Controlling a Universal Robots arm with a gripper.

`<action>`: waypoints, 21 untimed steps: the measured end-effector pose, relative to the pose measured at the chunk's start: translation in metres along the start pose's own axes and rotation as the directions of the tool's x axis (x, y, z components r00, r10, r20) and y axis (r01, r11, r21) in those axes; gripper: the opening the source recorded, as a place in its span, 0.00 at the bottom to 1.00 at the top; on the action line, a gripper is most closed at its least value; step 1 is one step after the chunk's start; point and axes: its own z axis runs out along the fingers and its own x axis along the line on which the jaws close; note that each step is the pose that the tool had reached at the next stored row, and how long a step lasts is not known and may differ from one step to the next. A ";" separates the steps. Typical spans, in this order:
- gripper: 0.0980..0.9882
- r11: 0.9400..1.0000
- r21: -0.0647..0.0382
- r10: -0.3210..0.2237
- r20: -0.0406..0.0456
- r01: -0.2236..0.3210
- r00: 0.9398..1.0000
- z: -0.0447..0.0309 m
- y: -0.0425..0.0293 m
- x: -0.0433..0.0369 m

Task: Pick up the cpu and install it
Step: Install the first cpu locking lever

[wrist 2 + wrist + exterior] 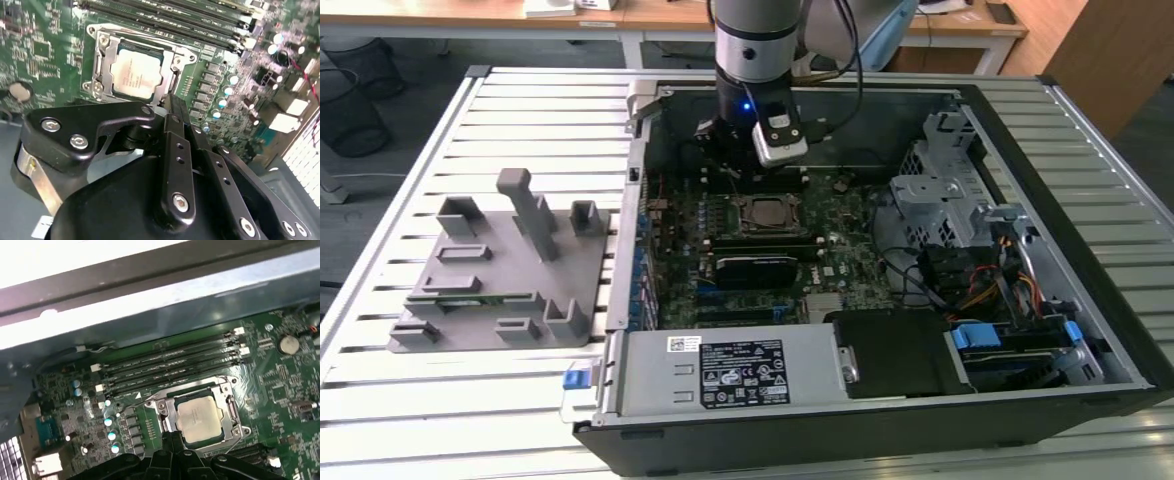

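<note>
One cpu point(199, 417) | location: seated flat in the socket frame point(232, 412) on the motherboard point(280, 385) | jaws: pressed together, holding nothing | relation: cpu lies just ahead of and below the jaws' tips, apart from them.

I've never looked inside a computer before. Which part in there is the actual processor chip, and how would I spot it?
Find the open computer case on the slatted table, with the green motherboard inside it. Near the board's middle is a square socket frame, and the cpu lies within it. It is the one flat, silvery square there, unlike the long dark memory slots beside it.
</note>
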 end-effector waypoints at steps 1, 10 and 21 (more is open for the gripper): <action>0.01 1.000 0.000 -0.018 -0.001 0.018 1.000 0.0001 0.0000 0.0000; 0.01 0.990 -0.001 -0.140 -0.004 0.140 0.990 0.0002 0.0000 0.0000; 0.01 0.977 -0.003 -0.212 0.002 0.212 0.977 -0.0124 0.0001 0.0012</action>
